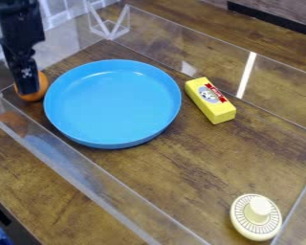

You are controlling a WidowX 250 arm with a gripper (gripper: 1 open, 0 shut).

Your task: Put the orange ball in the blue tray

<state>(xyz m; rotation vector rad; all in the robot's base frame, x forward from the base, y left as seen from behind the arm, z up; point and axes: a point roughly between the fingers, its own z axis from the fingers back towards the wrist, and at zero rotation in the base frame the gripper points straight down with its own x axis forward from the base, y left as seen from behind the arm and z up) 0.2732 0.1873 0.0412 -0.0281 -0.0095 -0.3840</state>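
Orange shows only in part beside the blue tray [114,103]: the orange ball [32,95] sits on the wooden table [149,182], just off the tray's rim on the side by the clear plastic wall [85,177], with the dark tool [31,77] lowered over it. The tool's fingers stand apart and reach down to the ball, hiding some of its upper surface; whether they touch it cannot be made out, and nothing suggests that it has been lifted. The step in hand looks to be settling the fingers on both sides of the ball before closing. The likeliest trouble is the ball's shape: it is smooth and round, so if the fingers close above its widest part, or one meets it before the other, it could squirt out and roll. Toward the tray, the raised rim would probably stop it; toward the clear wall, it could end up where there is little room for a finger. The rim is a hazard too, since a finger coming down on that side might land on it and nudge or tip the tray. Should the grip hold, too low a lift could knock the ball against the rim, and letting go from high up could make it bounce or roll over the far edge. The yellow block [210,100] and the cream disc [256,217] lie on the tray's other side, away from the short path the ball needs.
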